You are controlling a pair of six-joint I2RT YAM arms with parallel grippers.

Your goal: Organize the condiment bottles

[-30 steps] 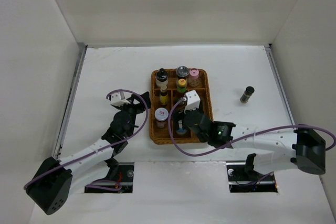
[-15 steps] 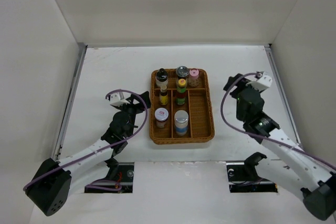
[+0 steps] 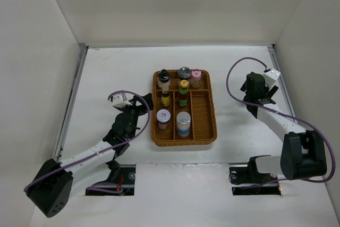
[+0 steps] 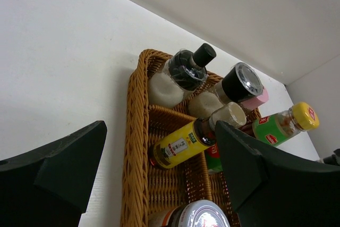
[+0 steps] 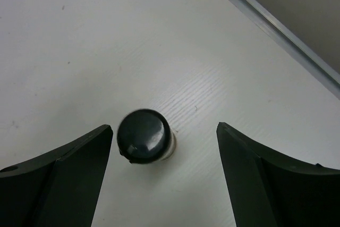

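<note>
The wicker tray (image 3: 210, 115) holds several condiment bottles: a dark-capped shaker (image 3: 163, 76), a silver-lidded jar (image 3: 184, 72), a pink-lidded jar (image 3: 196, 74), a green yellow-capped bottle (image 3: 183, 90), a brown yellow-labelled bottle (image 3: 166, 98), a white-lidded jar (image 3: 163, 116) and a white-blue cylinder (image 3: 183, 122). My right gripper (image 3: 255, 99) is open above a dark-capped shaker (image 5: 144, 135), which stands upright on the table between its fingers, nearer the left one. My right gripper hides this shaker in the top view. My left gripper (image 3: 133, 111) is open and empty, left of the tray.
The left wrist view looks over the tray's left rim (image 4: 133, 147) at the yellow-labelled bottle (image 4: 183, 144) and the jars behind it. A metal rail (image 5: 276, 30) runs along the table's right edge close to the shaker. White walls enclose the table.
My right arm has left the tray, where the white-blue cylinder now stands alone, and swung right to sit over the dark shaker. The left arm has not moved.
</note>
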